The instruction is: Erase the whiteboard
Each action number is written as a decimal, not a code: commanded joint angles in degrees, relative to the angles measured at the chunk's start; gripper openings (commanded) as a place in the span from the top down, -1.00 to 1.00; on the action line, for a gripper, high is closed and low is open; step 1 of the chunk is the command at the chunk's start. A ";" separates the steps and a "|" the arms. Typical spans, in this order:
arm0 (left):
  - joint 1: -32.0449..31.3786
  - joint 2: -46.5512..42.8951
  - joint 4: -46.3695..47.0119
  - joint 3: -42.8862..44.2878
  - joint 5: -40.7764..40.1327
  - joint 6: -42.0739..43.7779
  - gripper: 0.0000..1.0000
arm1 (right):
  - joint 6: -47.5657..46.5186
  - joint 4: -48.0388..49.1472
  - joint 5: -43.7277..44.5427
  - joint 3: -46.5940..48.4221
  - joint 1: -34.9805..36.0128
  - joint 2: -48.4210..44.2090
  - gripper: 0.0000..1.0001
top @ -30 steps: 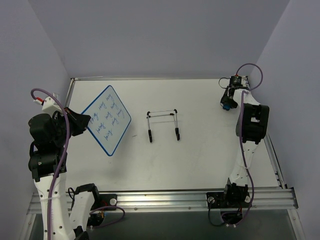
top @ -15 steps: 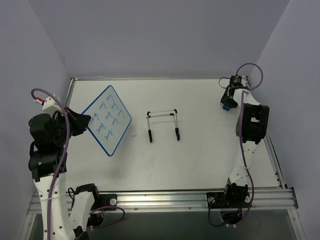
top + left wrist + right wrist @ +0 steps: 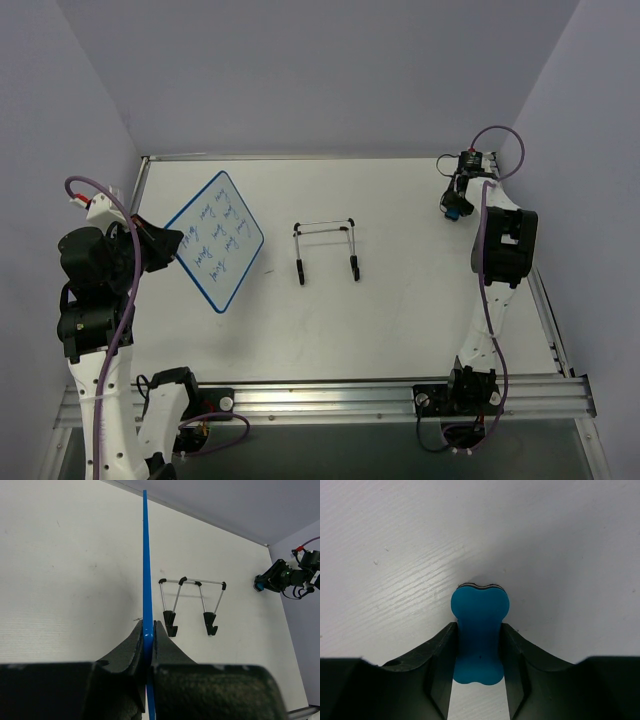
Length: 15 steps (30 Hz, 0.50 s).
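Note:
The whiteboard (image 3: 215,240), blue-framed with rows of blue handwriting, is held tilted above the left part of the table. My left gripper (image 3: 172,243) is shut on its near-left edge. The left wrist view shows the board edge-on as a thin blue strip (image 3: 145,555) pinched between the two black fingers of that gripper (image 3: 147,626). At the far right, my right gripper (image 3: 455,211) points down at the table. In the right wrist view a blue bone-shaped eraser (image 3: 480,605) lies on the table, with the fingers of that gripper (image 3: 479,626) pressing both sides of its narrow waist.
A thin silver metal stand with black feet sits mid-table, also visible past the board in the left wrist view (image 3: 191,600). Purple walls enclose the table on the left, back and right. A metal rail (image 3: 330,398) runs along the near edge.
Nothing has visibly moved in the top view; the whiteboard stays held at the left and the right arm stays over the eraser.

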 commanded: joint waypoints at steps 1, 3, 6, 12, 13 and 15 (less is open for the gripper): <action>-0.44 -1.30 6.04 1.81 1.71 -0.15 0.95 | -0.68 -1.42 1.80 0.96 0.54 -1.19 0.34; -0.53 -1.30 6.13 1.80 1.71 -0.23 0.95 | -0.68 -1.33 1.97 0.96 0.54 -1.28 0.38; -0.61 -1.30 6.13 1.72 1.79 -0.15 0.95 | -0.86 -1.50 2.50 1.05 0.54 -1.89 0.52; -0.61 -1.30 6.48 1.28 2.23 -0.15 0.95 | -1.03 -1.59 2.94 0.61 1.95 -4.87 0.70; -0.61 -1.22 6.57 1.19 2.50 -0.15 0.95 | -1.03 -1.59 3.11 0.35 2.21 -6.10 0.72; -0.61 -1.30 6.74 1.28 2.94 -0.15 0.95 | -1.12 -1.85 3.38 0.08 2.91 -7.60 0.72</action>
